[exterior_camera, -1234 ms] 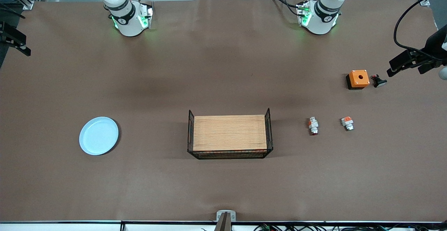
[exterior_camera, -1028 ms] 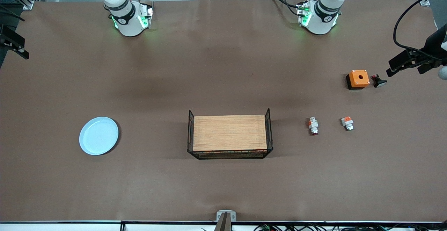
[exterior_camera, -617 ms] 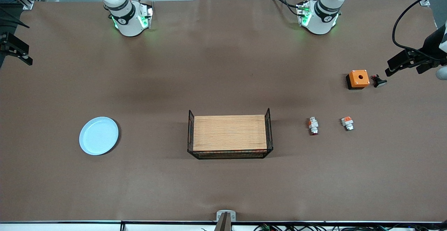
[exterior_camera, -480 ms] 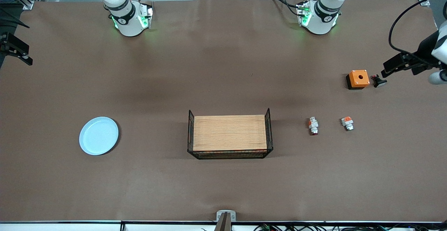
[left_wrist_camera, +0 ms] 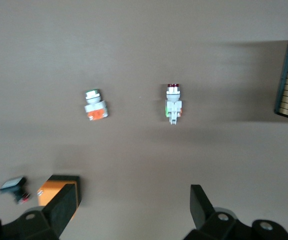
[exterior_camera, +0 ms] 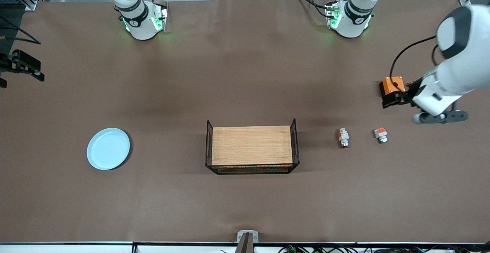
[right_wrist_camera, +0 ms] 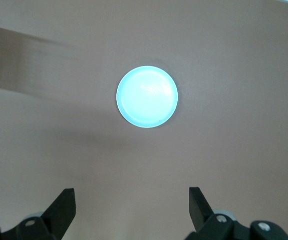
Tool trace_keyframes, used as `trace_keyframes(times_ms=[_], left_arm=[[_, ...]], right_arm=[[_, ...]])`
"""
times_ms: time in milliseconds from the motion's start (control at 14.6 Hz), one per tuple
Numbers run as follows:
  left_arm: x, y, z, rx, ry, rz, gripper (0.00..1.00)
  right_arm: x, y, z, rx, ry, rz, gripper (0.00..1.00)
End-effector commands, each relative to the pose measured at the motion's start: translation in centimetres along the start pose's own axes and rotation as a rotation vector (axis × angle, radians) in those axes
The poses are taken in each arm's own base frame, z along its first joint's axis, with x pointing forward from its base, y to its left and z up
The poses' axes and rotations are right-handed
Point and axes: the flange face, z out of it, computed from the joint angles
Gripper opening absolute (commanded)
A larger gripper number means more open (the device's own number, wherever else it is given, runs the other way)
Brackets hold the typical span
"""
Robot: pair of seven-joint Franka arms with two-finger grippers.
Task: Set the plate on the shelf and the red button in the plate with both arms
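Observation:
The pale blue plate [exterior_camera: 108,154] lies flat on the table toward the right arm's end; it also shows in the right wrist view [right_wrist_camera: 147,97]. The red button [exterior_camera: 343,137] lies on the table between the basket and a stubbier switch piece; in the left wrist view [left_wrist_camera: 173,103] its red cap shows. My left gripper [exterior_camera: 397,97] is open and empty over the orange box [exterior_camera: 391,85], apart from the red button; its own view shows it too [left_wrist_camera: 131,210]. My right gripper [exterior_camera: 27,68] is open and empty over the table's edge, well apart from the plate, and shows in its own view [right_wrist_camera: 131,207].
A black wire basket with a wooden top [exterior_camera: 252,146] stands mid-table. A stubby orange-and-white switch piece [exterior_camera: 381,134] lies beside the red button. A small black piece with a pale cap [left_wrist_camera: 13,185] lies beside the orange box [left_wrist_camera: 58,189].
My left arm has swung in from the table's end, and its gripper now hangs over the orange box. My right gripper has shifted slightly farther into view. The plate and button have not moved.

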Motion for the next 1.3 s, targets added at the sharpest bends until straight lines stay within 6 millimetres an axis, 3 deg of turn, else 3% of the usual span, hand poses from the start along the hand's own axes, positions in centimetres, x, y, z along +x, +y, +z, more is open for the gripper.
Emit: trace_keyframes(times_ms=[0,343,617,754,891,1234], left_arm=[[-0.2,1.2,5.1,-0.004,0.006,0.016,1.00],[2.4,2.1,13.6,-0.029,-0.004,0.023,1.00],[3.2,4.8,19.1,-0.030,-0.017,-0.013,1.00],[3.5,5.6,20.9,-0.032,-0.016,-0.012,1.00],[3.8,5.8,21.9,-0.013,-0.001,0.016,1.00],[5.5,5.9,23.8,-0.015,0.024,0.010,1.00]], right_arm=[[2.0,0.9,3.4,0.006,-0.038,0.004,1.00],[4.9,2.9,10.1,0.023,-0.093,0.020,1.00],[6.8,4.4,15.5,0.029,-0.124,0.031,1.00],[7.4,4.6,17.1,0.026,-0.127,0.028,1.00],[8.2,4.8,20.1,0.032,-0.155,0.032,1.00],[10.0,4.6,24.2,0.029,-0.130,0.016,1.00]])
